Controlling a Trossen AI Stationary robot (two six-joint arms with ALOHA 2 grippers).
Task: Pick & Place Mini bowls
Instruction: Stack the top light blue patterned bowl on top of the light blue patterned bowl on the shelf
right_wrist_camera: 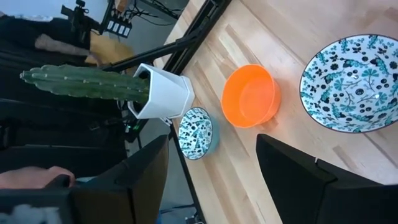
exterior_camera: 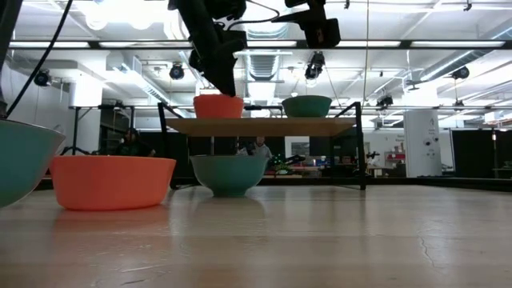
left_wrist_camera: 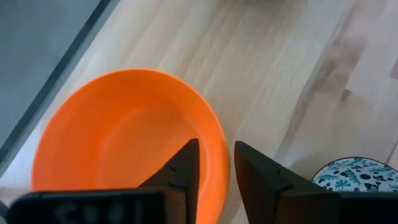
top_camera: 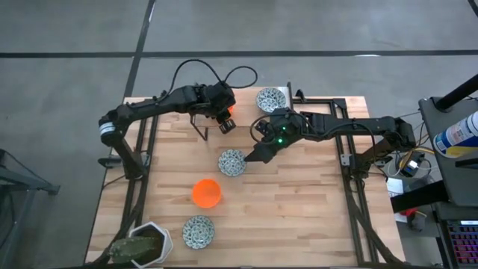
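Note:
An orange mini bowl (left_wrist_camera: 124,137) stands by the table's far edge beside a speckled bowl (top_camera: 270,99). In the low view both stand on a raised wooden board (exterior_camera: 264,125). My left gripper (top_camera: 224,121) is opening around the orange bowl's rim. My right gripper (right_wrist_camera: 214,180) is open and hovers high, just right of a speckled bowl (top_camera: 232,162) at mid-table. Nearer lie another orange bowl (top_camera: 207,193) and a third speckled bowl (top_camera: 199,232), each resting on its base. My left gripper (left_wrist_camera: 216,168) is at the orange bowl's rim (left_wrist_camera: 219,146) on the side toward the speckled bowl. One finger (left_wrist_camera: 183,168) is inside the bowl and the other outside. It comes from above, pointing down. The bowl (exterior_camera: 218,106) sits upright, its base level with the board.
A white hexagonal pot with a cactus (top_camera: 146,243) stands at the near left corner. Black frame rails (top_camera: 138,149) run along both table sides. Bare wood lies right of the mid-table bowls (top_camera: 299,202).

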